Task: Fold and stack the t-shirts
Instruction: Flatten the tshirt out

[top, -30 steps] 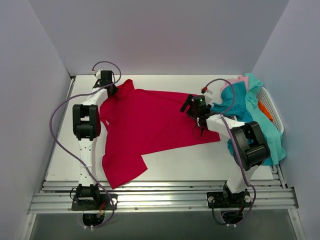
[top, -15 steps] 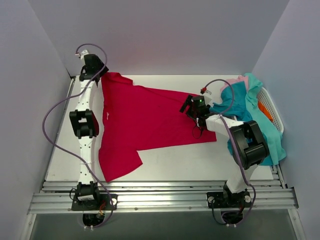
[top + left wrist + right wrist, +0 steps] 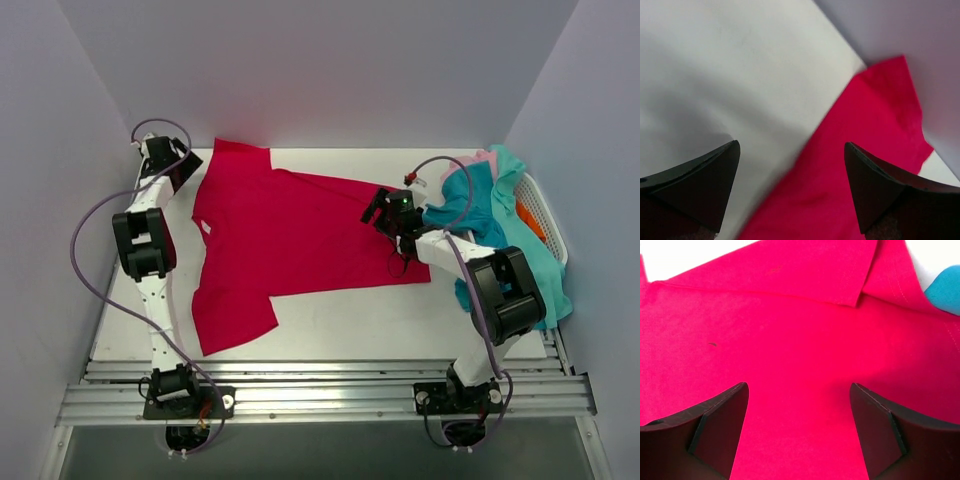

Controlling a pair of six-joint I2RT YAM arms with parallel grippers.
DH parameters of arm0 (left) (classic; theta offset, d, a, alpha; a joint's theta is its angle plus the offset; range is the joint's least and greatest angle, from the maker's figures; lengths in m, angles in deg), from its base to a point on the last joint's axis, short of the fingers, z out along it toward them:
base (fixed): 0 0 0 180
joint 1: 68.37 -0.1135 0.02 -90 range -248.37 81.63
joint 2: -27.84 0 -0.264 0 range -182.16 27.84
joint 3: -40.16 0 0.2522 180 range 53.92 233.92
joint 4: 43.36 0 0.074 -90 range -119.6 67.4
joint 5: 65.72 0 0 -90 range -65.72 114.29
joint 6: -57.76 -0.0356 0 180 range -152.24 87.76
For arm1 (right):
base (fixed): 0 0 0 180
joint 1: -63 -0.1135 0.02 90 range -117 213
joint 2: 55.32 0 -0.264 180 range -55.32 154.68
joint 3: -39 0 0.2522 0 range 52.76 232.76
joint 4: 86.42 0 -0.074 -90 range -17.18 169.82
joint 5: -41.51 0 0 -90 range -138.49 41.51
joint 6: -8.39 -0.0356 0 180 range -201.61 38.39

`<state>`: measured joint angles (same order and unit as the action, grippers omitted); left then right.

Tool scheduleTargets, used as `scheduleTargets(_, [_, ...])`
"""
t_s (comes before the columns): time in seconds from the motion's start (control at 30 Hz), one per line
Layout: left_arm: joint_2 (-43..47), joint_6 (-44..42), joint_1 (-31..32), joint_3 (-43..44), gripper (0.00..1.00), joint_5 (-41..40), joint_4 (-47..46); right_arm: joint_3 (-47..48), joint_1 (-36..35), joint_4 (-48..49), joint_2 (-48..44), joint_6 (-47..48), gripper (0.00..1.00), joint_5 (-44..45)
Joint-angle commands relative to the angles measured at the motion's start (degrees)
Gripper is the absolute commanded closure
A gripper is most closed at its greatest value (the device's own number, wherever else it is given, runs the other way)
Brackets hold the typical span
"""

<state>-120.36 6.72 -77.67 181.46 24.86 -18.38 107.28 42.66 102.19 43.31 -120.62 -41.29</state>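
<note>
One crimson t-shirt (image 3: 290,240) lay spread on the table (image 3: 350,325), with both grippers open.
The left gripper (image 3: 172,165) stood at the far-left corner just beside the shirt's far edge, its jaws wide apart and holding nothing. The shirt lay mostly flat across the middle. The right gripper (image 3: 388,210) sat over its right part with jaws spread, gripping nothing; contact with the cloth could not be told. At far right, teal t-shirts (image 3: 490,215) and a pale pink t-shirt (image 3: 482,157) were heaped over a white slotted basket (image 3: 545,205).

White arm links (image 3: 160,305), black joints (image 3: 143,245), lilac cables (image 3: 73,250), dark pincer fingers (image 3: 695,185).
</note>
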Motion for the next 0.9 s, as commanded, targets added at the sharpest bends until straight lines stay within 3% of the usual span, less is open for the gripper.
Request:
scheduleTargets(0.0, [16.6,4.3,1.0,-13.0,0.06,-3.8,-8.8,-0.5,-0.5,-0.6,-4.9,-0.3,0.22,1.1])
scheduleTargets(0.2, [26.0,7.7,1.1,-30.7,0.06,-6.6,-6.1,-2.1,-0.6,-1.4,-9.1,-0.7,0.22,0.8])
scheduleTargets(0.3, [27.1,8.5,1.0,-35.0,0.06,-7.1,-3.1,-4.1,-0.6,-1.7,-11.8,-0.8,0.22,0.8])
scheduleTargets(0.57, [26.6,7.9,1.0,-38.0,0.06,-6.5,1.9,-8.2,-0.5,-3.8,-19.4,-1.2,0.21,1.8])
scheduleTargets(0.87, [24.3,9.7,1.9,-40.2,0.01,-2.5,-1.4,-9.5,-0.5,-6.5,-25.2,-1.0,0.21,3.4])
